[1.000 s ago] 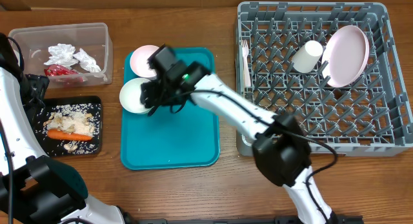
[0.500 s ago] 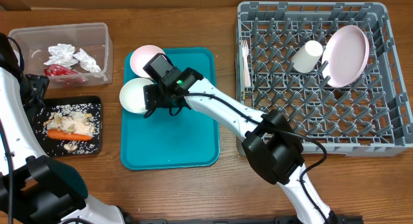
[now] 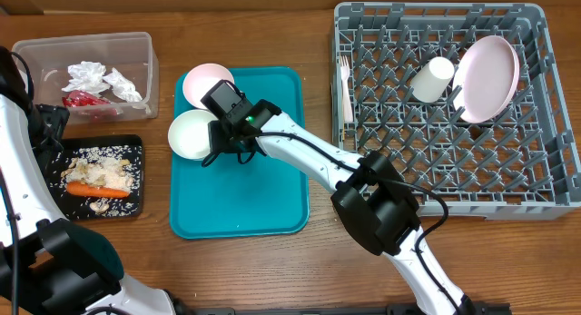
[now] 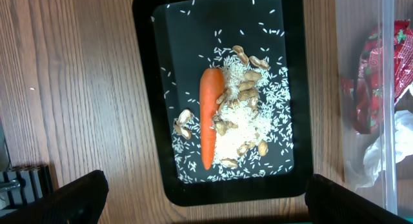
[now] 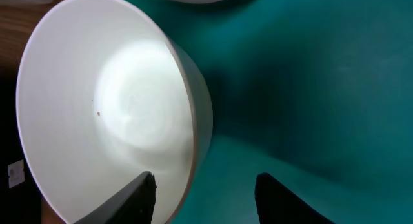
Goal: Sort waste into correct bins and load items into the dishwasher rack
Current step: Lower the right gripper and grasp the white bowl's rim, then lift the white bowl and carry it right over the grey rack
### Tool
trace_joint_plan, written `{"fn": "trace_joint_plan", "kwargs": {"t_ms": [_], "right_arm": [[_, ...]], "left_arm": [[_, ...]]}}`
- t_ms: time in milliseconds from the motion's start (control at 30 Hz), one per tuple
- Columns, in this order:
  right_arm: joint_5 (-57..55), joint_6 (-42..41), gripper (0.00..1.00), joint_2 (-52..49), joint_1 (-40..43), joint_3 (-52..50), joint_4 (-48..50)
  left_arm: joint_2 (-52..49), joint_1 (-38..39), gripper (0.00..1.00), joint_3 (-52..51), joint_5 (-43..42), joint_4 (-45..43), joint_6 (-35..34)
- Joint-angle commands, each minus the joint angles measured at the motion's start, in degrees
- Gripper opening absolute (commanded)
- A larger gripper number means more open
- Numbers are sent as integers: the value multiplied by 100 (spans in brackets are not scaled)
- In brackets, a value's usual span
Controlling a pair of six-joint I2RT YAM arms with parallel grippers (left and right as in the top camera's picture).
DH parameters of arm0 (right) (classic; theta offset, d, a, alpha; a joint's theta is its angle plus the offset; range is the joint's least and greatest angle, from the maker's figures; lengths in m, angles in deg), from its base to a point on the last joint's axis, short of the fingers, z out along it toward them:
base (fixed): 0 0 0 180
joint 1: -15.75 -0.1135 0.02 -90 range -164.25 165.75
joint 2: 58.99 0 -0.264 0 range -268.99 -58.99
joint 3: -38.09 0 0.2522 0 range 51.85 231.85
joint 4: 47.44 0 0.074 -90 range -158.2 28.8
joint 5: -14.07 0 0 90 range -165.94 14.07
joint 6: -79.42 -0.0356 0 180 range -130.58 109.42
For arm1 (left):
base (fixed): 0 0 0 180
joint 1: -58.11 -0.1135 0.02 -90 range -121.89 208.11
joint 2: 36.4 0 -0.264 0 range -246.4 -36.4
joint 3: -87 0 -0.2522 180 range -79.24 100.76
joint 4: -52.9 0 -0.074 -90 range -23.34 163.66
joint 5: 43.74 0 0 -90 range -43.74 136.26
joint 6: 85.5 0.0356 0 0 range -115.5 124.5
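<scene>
The right hand (image 5: 205, 186) hung low over a small white bowl (image 5: 116, 121) that sat on the left edge of the teal tray (image 3: 245, 197), partly overhanging the desk (image 3: 91, 260). Its two dark fingers stood apart, one inside the bowl and one outside, straddling the near rim without visibly touching it. A second, light pink bowl (image 3: 201, 82) lay just beyond, at the tray's far corner.

The bowl looked stiff, light and smooth, so probably slippery. The rim wall was the sensible place to pinch, and a firm pinch would be needed, since a bowl held by one side would likely tilt when lifted.

The grey dishwasher rack (image 3: 508, 211) stood well to the right and already held a plate (image 3: 487, 77), a cup (image 3: 431, 79) and a fork (image 3: 345, 86).

The left hand (image 4: 206, 198) hovered wide apart and empty above the black tray (image 4: 145, 121), which held a carrot (image 4: 210, 117) and rice.
</scene>
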Motion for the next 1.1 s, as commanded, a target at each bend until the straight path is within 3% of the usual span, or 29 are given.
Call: {"fn": "trace_joint_plan", "kwargs": {"t_ms": [0,133,600,867,1067], "right_arm": [[-138,-7,53,-31,7,-146,83],[-140,-9,49,-31,7,-208,157],[-201,20,4,-26,245,70,-492],[-345,409,4,258,706,1099,-2028],[-1764,409,4,1084,1086,1593,-3176]], "left_arm": [[96,24,100,-24,0,-2,-122],[96,24,100,-24,0,-2,-120],[96,24,100,-24,0,-2,-120],[96,24,100,-24,0,-2,-120],[96,24,100,-24,0,-2,-120]]}}
